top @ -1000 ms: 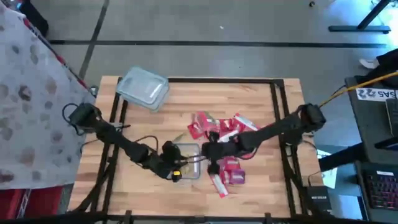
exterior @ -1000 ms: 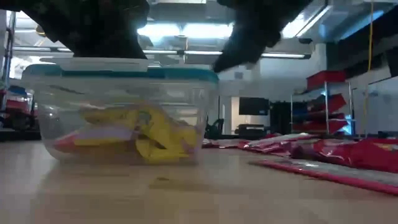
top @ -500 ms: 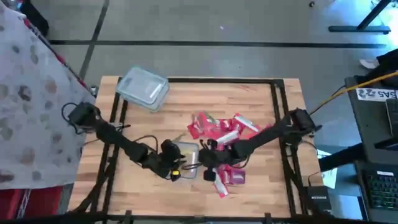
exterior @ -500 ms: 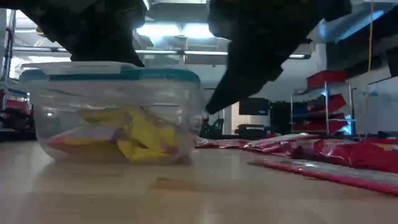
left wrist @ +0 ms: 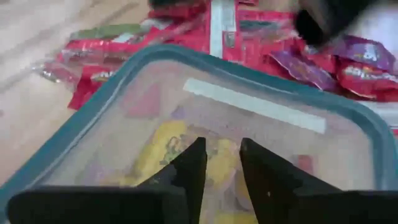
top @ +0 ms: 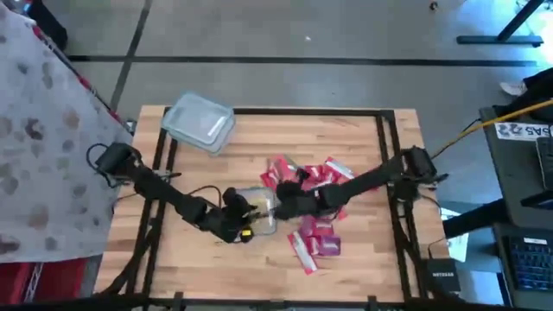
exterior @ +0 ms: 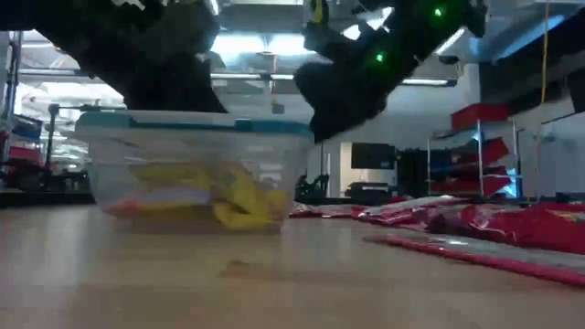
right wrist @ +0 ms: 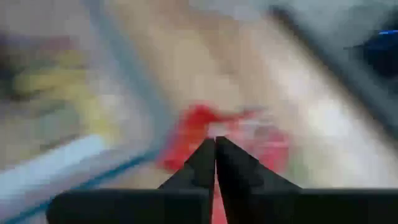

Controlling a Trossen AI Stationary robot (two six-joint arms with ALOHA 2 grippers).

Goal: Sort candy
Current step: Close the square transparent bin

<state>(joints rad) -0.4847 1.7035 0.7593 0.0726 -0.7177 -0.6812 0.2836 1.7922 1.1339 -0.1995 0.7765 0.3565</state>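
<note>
- A clear plastic tub with a teal rim (top: 259, 212) is seen near the middle of the light wooden slatted table (top: 346, 147); it serves here as the landmark.
- Inside the tub, small yellow wrapped sweets (exterior: 239, 194) are seen through its clear wall, with a pinkish packet lying among them; the yellow pieces are also seen from above in the left wrist view (left wrist: 168, 146).
- The left gripper (top: 244, 218) is held at the tub's near-left edge, over the rim. In the left wrist view (left wrist: 217, 163) its two dark fingers are seen standing a little apart above the tub's inside, with nothing seen between them.
- The right gripper (top: 281, 204) is held at the tub's right side, just beside the rim. In the right wrist view (right wrist: 215, 149) its fingers are seen pressed together at the tips, and no candy can be made out between them.
- A spread of flat red and pink rectangular candy packets (top: 298, 175) lies on the table to the right of the tub and beyond it; some are hidden under the right arm.
- More red packets (top: 315, 244) lie to the right of the tub on its near side, apart from the tub.
- A few magenta-purple packets (left wrist: 348, 53) are seen among the red ones, just outside the tub's rim.
- A second clear plastic tub (top: 199, 122) stands well apart from the first, at the table's far left corner.
</note>
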